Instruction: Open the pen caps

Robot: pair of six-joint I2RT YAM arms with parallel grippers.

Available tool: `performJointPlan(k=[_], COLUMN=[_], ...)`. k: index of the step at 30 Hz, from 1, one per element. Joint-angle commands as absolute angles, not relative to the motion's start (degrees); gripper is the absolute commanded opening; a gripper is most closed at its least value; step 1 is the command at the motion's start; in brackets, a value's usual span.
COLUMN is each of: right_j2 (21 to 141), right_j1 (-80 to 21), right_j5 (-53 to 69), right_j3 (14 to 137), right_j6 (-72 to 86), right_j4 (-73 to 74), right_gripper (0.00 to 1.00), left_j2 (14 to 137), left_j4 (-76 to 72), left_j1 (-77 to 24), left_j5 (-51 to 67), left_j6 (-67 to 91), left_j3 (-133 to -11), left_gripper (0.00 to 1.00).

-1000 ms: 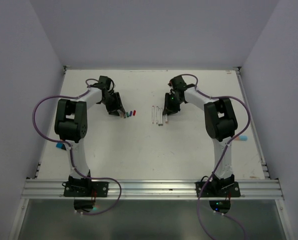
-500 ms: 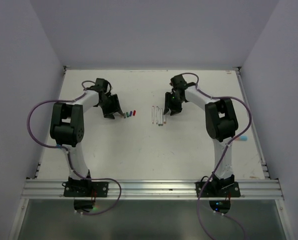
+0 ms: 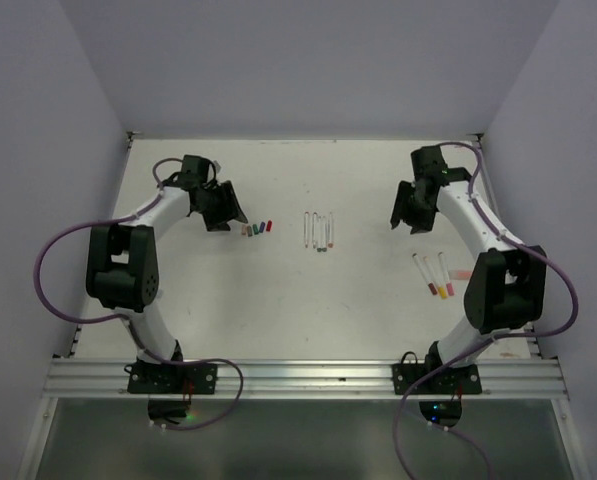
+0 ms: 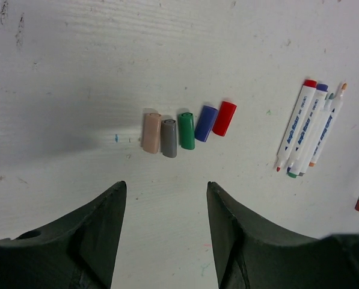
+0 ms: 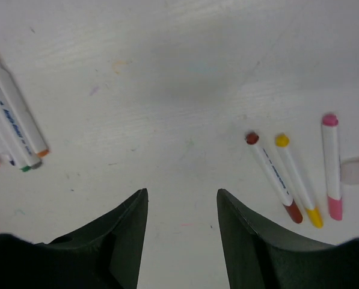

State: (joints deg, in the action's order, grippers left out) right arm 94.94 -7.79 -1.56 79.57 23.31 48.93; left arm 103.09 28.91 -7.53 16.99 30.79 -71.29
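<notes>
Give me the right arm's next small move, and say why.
Probably shift the right gripper sideways over the three pens lying off to one side of it, then begin lowering. Its jaws are open and empty, and those pens look capped at their coloured ends, while five loose caps already lie in a row in front of the left gripper.

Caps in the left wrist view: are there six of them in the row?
No, the row holds only five caps, lying side by side: beige, grey, green, blue and red.
</notes>
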Motion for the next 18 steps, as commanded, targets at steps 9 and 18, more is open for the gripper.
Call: performJointPlan(k=[9, 18], right_j2=[94.2, 96.1], right_j1=[-3.0, -1.1], right_j5=[-7.5, -2.4], right_j3=[71.8, 68.2], right_j6=[15.7, 11.9], right_j4=[53.0, 49.4], right_gripper=[0.59, 0.51], left_j2=[102.2, 101.9], left_j4=[25.9, 25.9], left_j1=[-7.6, -7.6], left_j5=[21.6, 21.6], left_j6=[32.0, 32.3], left_j3=[-70.0, -70.4], left_gripper=[0.59, 0.60])
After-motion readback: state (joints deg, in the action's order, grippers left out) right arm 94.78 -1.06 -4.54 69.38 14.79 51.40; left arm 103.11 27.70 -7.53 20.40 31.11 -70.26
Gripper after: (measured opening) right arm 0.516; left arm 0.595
